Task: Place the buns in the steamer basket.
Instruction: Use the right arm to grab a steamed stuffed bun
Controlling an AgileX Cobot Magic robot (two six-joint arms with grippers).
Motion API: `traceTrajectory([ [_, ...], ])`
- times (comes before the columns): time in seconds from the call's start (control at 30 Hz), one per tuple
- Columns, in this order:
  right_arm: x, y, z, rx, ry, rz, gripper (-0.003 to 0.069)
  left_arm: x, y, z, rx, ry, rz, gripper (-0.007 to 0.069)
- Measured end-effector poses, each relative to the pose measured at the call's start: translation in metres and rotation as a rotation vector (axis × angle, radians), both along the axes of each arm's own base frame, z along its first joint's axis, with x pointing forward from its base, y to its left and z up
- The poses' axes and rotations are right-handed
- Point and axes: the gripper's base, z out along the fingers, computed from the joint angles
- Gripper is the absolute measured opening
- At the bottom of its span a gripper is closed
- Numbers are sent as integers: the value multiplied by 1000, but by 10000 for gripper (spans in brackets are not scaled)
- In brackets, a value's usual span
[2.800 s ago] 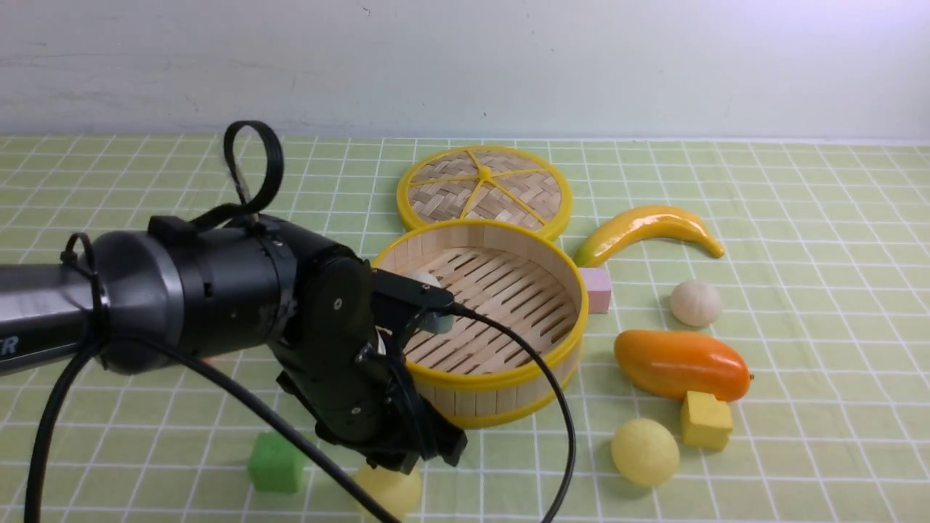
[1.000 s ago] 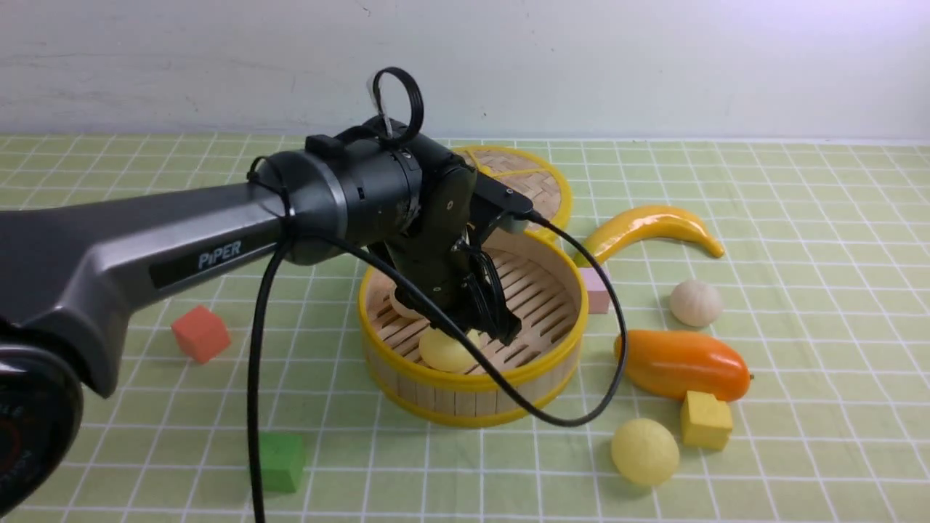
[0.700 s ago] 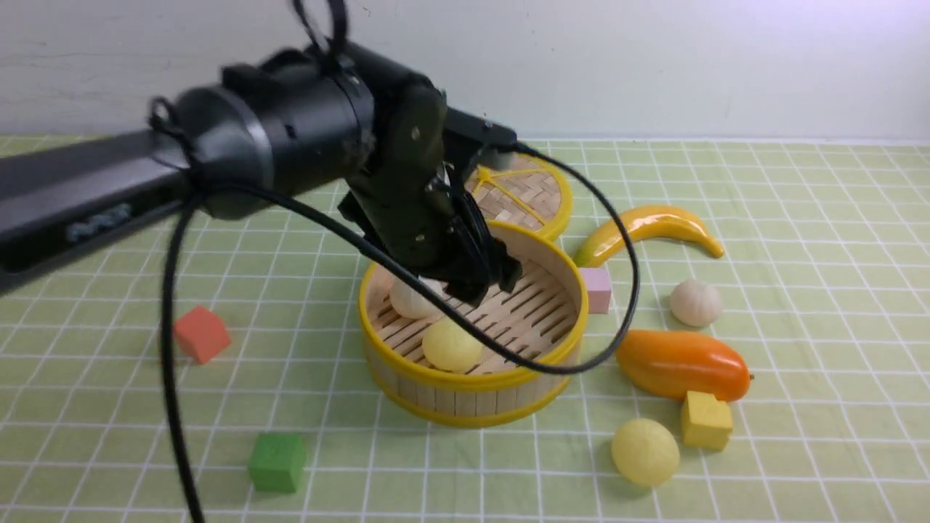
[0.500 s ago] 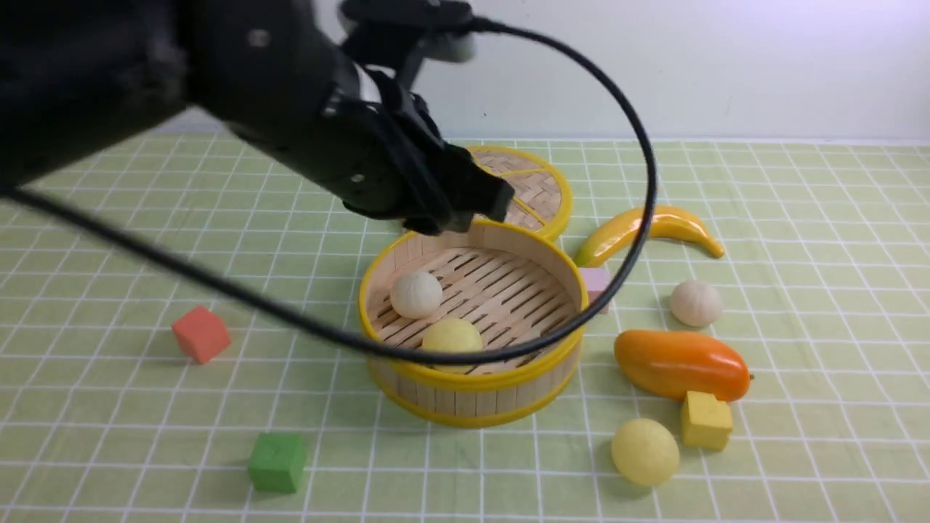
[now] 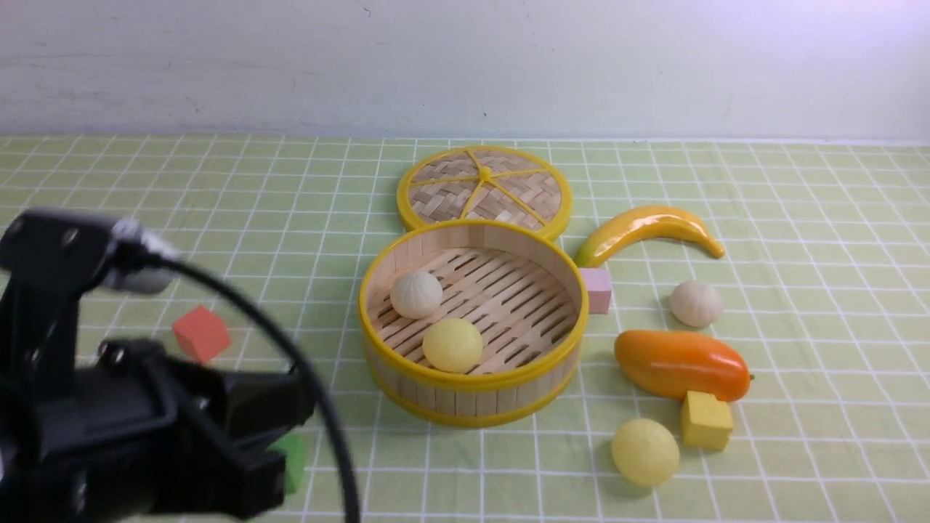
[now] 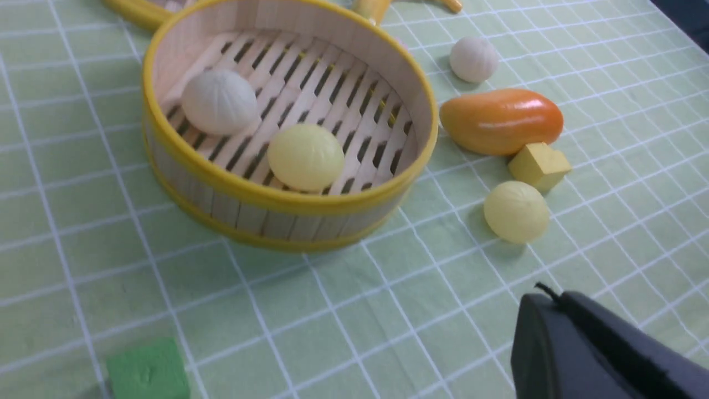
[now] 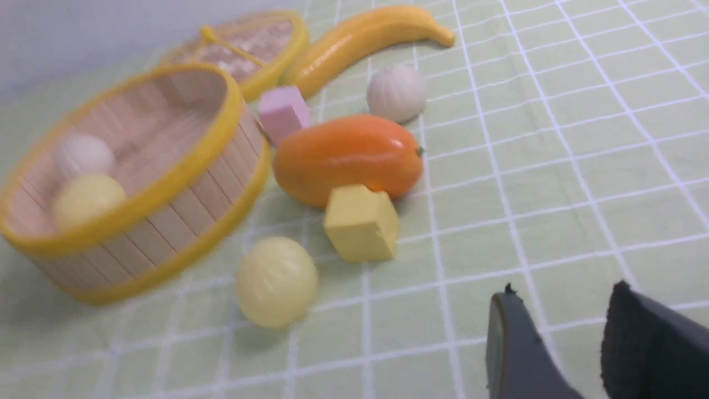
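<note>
The steamer basket (image 5: 465,383) stands mid-table with two buns inside: an off-white pleated one (image 5: 416,294) and a pale yellow one (image 5: 453,345). Two more buns lie on the cloth to its right: an off-white one (image 5: 696,303) and a yellow one (image 5: 644,451). My left gripper (image 6: 541,302) is shut and empty, drawn back to the near left, away from the basket (image 6: 288,200). My right gripper (image 7: 562,310) is open with nothing between its fingers, hovering over bare cloth near the yellow bun (image 7: 276,281). The right arm is out of the front view.
The woven lid (image 5: 483,187) lies behind the basket. A banana (image 5: 647,227), pink cube (image 5: 597,289), orange mango (image 5: 679,363) and yellow cube (image 5: 705,420) crowd the right side around the loose buns. On the left sit a red cube (image 5: 201,333) and a green cube (image 5: 292,457).
My left gripper let the yellow bun go inside the basket, rose out of it, swung back to the near left and shut. The bun stays in the basket.
</note>
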Motion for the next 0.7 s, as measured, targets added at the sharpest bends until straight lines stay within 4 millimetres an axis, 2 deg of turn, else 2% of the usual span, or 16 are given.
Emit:
traceTrajectory([
  [0.03,1,1,5,142,-39,-20,239,-10,7,-10,-23,-1,9,-13],
  [0.1,2,0,11,269,-88,-45,239,-20,15,-20,-56,-32,25,-13],
  [0.2,2,-1,18,381,-128,-61,239,-28,22,-25,-95,-85,42,-13],
  [0.3,-2,6,38,411,-90,8,216,-31,26,-23,-124,-132,52,-13],
  [0.4,-2,14,63,321,19,102,165,-31,27,-21,-136,-152,57,-13],
  [0.43,1,18,85,221,74,156,134,-31,27,-20,-137,-154,58,-13],
  [0.47,4,20,90,171,135,183,118,-31,27,-20,-137,-154,58,-13],
  [0.5,12,22,106,73,207,230,95,-31,27,-20,-138,-155,58,-13],
  [0.53,11,23,105,72,220,237,91,-31,27,-20,-138,-155,58,-13],
  [0.57,24,25,122,-27,324,291,64,-31,27,-21,-138,-155,58,-13],
  [0.63,33,25,129,-81,404,323,53,-31,27,-21,-137,-154,58,-13],
  [0.67,49,25,134,-141,510,352,41,-31,27,-21,-138,-155,58,-13],
  [0.7,54,25,135,-155,541,357,38,-31,27,-21,-137,-154,58,-13],
])
